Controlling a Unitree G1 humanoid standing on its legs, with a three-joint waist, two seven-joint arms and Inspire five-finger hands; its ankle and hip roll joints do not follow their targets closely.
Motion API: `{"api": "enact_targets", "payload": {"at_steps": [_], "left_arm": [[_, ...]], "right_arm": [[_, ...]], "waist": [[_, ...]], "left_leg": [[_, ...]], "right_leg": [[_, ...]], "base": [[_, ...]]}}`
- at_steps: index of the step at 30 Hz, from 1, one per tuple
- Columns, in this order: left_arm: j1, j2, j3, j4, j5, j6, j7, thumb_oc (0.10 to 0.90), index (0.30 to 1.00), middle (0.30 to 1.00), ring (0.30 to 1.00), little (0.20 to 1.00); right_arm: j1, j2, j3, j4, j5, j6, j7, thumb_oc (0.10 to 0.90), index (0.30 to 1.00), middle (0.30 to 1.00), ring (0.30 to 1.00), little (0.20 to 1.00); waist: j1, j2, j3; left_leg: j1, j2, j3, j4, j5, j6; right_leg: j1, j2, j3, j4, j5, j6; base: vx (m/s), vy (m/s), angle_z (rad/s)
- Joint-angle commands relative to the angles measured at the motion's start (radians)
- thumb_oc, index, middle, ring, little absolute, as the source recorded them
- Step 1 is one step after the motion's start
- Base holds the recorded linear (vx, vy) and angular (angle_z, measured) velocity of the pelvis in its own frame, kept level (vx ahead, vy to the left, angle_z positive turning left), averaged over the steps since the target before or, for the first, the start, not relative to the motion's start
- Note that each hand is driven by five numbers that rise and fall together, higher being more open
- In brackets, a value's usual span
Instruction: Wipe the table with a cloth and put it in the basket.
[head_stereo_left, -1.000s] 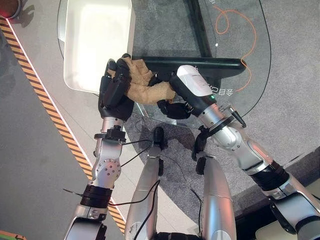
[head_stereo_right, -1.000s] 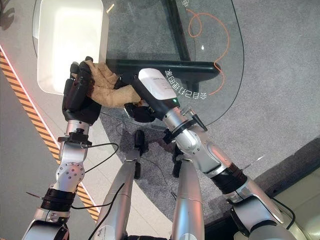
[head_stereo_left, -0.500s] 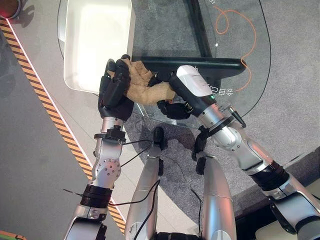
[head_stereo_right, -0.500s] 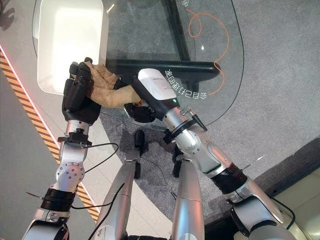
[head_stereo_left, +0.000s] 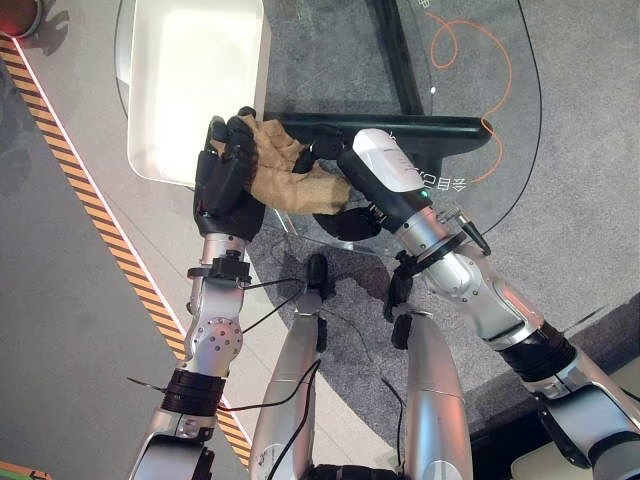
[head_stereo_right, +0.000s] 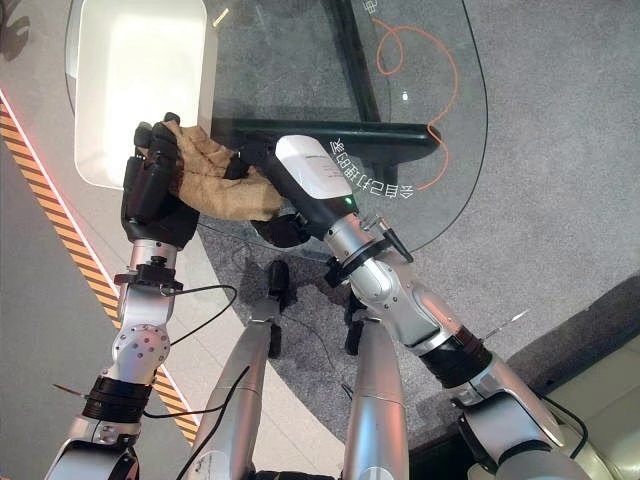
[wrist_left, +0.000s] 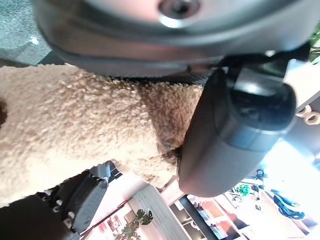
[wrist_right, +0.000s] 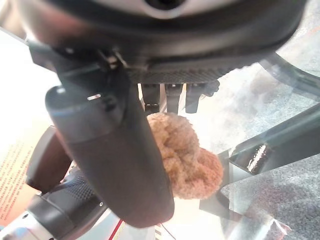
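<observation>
glass desk (head_stereo_left: 470, 120) with a rounded edge, dark frame bar under the glass running across its middle. white basket (head_stereo_left: 195, 80) sits at the desk's far left corner, its near rim just past the hands. the right and far parts of the glass are open room, with an orange cord (head_stereo_left: 470, 60) seen through it on the grey floor. near edge of the desk curves right under both hands, little room there. left robot hand (head_stereo_left: 225, 175) is at the near left edge just beside the basket, fingers curled over the tan cloth (head_stereo_left: 285, 170), grasping its left end; its wrist view shows the thumb pressed into the fleece. right robot hand (head_stereo_right: 265, 165) comes in from the right with the white cover on its back, fingers opening at the cloth's right end; its wrist view shows a bunched lump of cloth past the thumb. cloth is fuzzy, tan, crumpled into folds, stretched between the two hands over the near left part of the glass, not in the basket. cannot tell whether it touches the glass.
</observation>
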Motion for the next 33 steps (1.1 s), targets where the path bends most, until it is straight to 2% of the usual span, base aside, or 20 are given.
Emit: {"api": "enact_targets", "payload": {"at_steps": [1, 18, 33], "left_arm": [[-0.075, -0.022, 0.026, -0.231, 0.041, -0.105, -0.036, 0.100, 0.300, 0.300, 0.300, 0.200], [-0.076, -0.029, 0.053, -0.237, 0.049, -0.166, -0.010, 0.100, 0.300, 0.300, 0.300, 0.200], [-0.073, -0.035, 0.084, -0.243, 0.070, -0.236, 0.011, 0.100, 0.300, 0.300, 0.300, 0.200]], "right_arm": [[-0.097, 0.057, -0.049, -0.163, 0.004, -0.099, -0.058, 0.800, 0.900, 0.900, 0.900, 0.900], [-0.085, 0.050, -0.057, -0.142, -0.005, -0.083, -0.085, 0.800, 0.900, 0.900, 0.900, 0.900], [-0.027, 0.046, -0.112, -0.122, -0.033, -0.110, -0.132, 0.800, 0.900, 0.900, 0.900, 0.900]], "waist": [[0.008, -0.005, -0.029], [0.009, -0.008, -0.029], [-0.003, -0.010, -0.029]], "left_leg": [[0.040, -0.090, 0.070, 0.045, -0.101, 0.064], [0.038, -0.090, 0.071, 0.046, -0.098, 0.060], [0.036, -0.087, 0.073, 0.047, -0.101, 0.061]], "right_leg": [[0.044, 0.066, -0.034, -0.099, 0.017, 0.017], [0.043, 0.067, -0.035, -0.097, 0.014, 0.015], [0.040, 0.070, -0.029, -0.095, 0.013, 0.016]], "base": [[0.00, 0.000, 0.00], [0.00, 0.000, 0.00], [0.00, 0.000, 0.00]]}}
